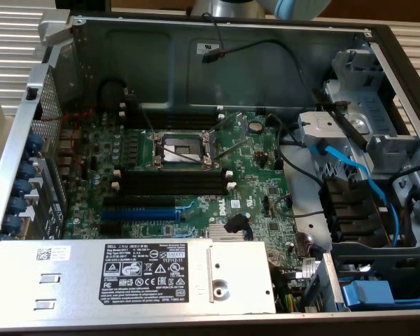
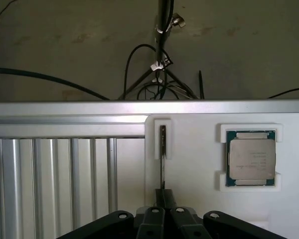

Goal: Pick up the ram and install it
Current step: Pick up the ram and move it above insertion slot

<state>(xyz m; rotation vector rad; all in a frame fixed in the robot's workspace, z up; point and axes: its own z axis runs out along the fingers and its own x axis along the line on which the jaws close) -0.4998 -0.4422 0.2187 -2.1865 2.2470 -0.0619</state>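
In the wrist view the ram point(image 2: 162, 149) stands on edge, seen as a thin dark strip, with its far end in a small white holder point(image 2: 162, 138) on the white plate. My gripper point(image 2: 164, 192) sits at the near end of the strip, its two dark fingers drawn close together on either side of it. In the exterior view the open computer case shows the motherboard point(image 1: 196, 175), with long black memory slots point(image 1: 171, 183) with white end clips below the processor socket point(image 1: 182, 147).
A processor chip point(image 2: 250, 158) lies in a white cradle beside the ram holder. Ribbed aluminium profile point(image 2: 65, 174) runs beside the plate. A tripod and cables point(image 2: 159, 74) stand on the floor beyond. The case holds a blue expansion slot point(image 1: 136, 213), a power supply point(image 1: 147, 276) and blue cables point(image 1: 357, 175).
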